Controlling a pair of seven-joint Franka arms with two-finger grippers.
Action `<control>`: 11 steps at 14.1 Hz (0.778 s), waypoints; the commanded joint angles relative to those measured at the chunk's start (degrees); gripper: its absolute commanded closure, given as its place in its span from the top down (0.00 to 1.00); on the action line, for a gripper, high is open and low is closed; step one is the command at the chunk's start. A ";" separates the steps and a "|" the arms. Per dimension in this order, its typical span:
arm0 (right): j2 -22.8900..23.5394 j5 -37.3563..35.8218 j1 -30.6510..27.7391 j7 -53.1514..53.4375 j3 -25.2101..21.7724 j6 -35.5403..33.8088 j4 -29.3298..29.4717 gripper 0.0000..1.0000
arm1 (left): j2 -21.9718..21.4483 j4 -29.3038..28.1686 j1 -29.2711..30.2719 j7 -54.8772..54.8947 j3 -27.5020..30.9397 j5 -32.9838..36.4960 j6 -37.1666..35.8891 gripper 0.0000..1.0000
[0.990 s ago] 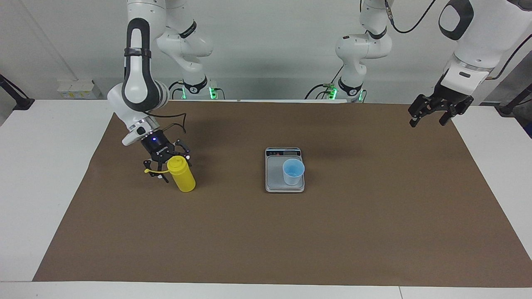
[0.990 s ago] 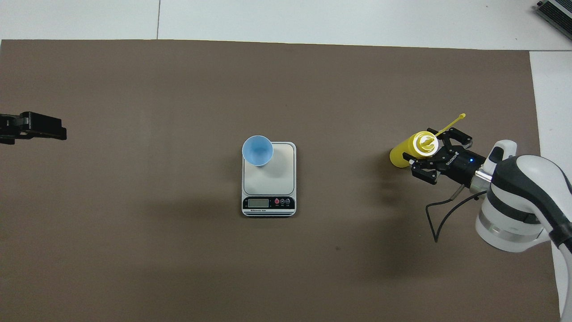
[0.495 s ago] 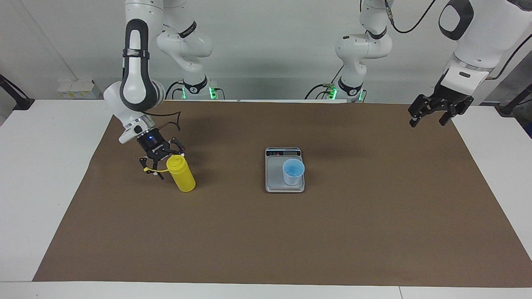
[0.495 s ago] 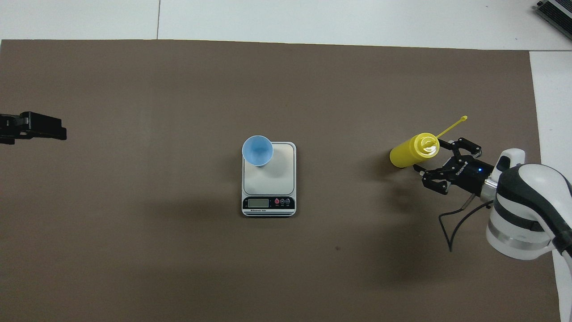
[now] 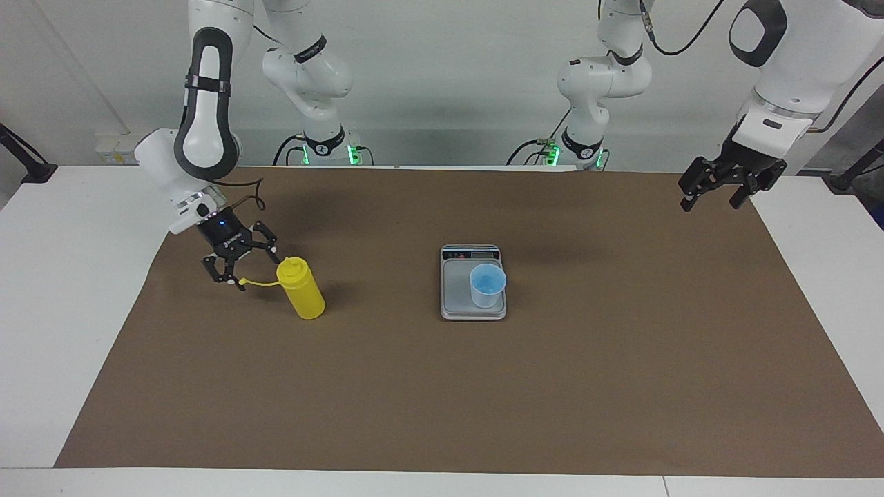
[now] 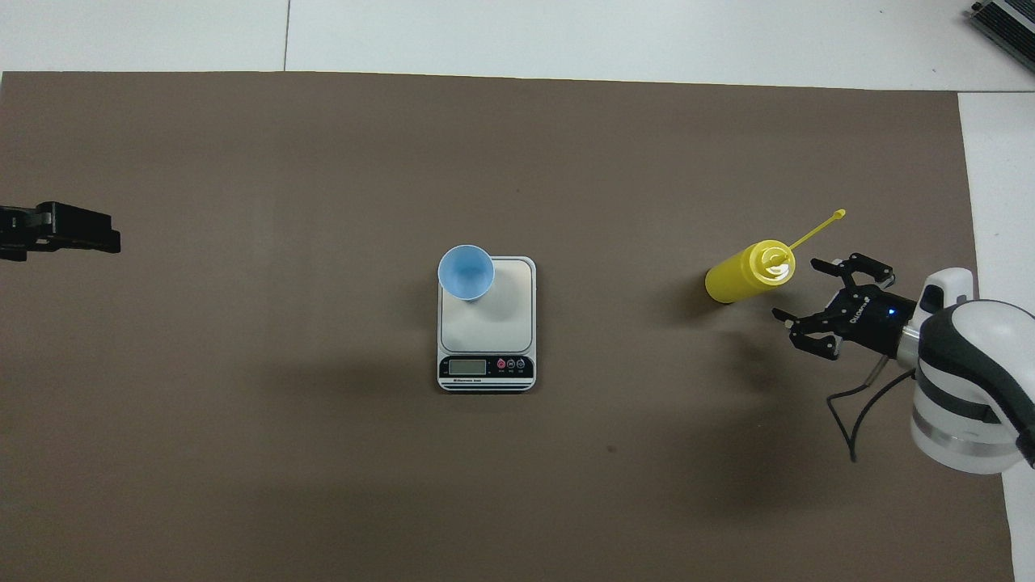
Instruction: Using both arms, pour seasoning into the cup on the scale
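Observation:
The yellow seasoning bottle [image 5: 302, 293] stands upright on the brown mat toward the right arm's end, its cap strap sticking out sideways; it also shows in the overhead view [image 6: 740, 275]. My right gripper [image 5: 248, 273] is open and empty, low over the mat beside the bottle's top and apart from it; the overhead view [image 6: 796, 288] shows the gap. The light-blue cup [image 5: 487, 284] [image 6: 466, 272] stands on the grey scale [image 5: 456, 297] [image 6: 501, 315], at the plate's corner farther from the robots. My left gripper [image 5: 710, 204] [image 6: 89, 234] waits, open, raised over the mat's edge at the left arm's end.
The brown mat [image 5: 483, 386] covers most of the white table [image 5: 62, 290]. The scale's display strip [image 6: 485, 368] faces the robots. A black cable [image 6: 849, 412] hangs from the right wrist over the mat.
My right gripper, earlier open around the bottle's top, has drawn back from it toward the right arm's end. The bottle stays standing. The left arm has not moved.

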 commanded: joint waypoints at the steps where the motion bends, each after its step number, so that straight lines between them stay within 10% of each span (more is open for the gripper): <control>1: -2.60 -9.48 -0.75 12.24 0.06 -3.93 2.55 1.00 | -1.24 -0.84 -0.79 0.31 0.78 -0.31 -0.59 1.00; 11: -2.61 -51.77 11.63 86.05 0.85 -24.49 28.82 1.00 | -1.24 -0.84 -0.79 0.31 0.78 -0.31 -0.59 1.00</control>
